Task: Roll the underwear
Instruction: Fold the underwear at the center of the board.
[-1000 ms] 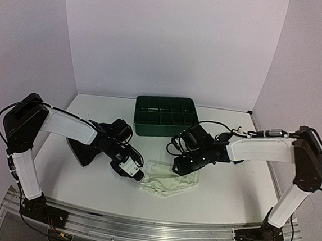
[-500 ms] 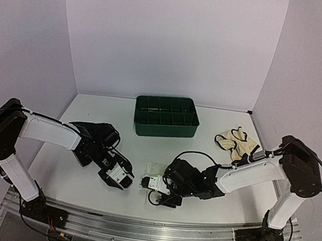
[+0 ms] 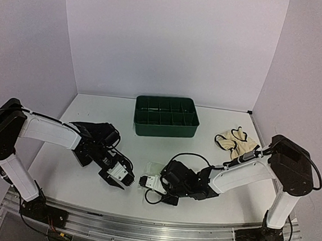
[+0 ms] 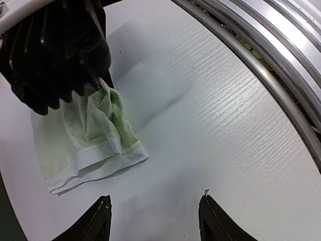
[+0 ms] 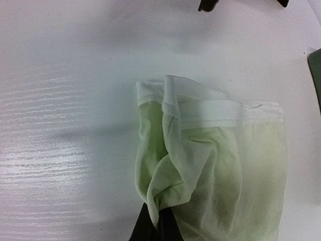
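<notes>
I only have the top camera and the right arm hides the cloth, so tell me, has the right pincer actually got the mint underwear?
Observer: Yes. The right wrist view shows the right pincer shut on a bunched fold at the edge of the mint underwear.
Operator: Is the left pincer holding it too?
Observer: No. In the left wrist view the left pincer is open, with bare table between it and the cloth.
Operator: Rolled yet?
Observer: No. It lies mostly flat, folded over, its white waistband toward the left pincer.
</notes>
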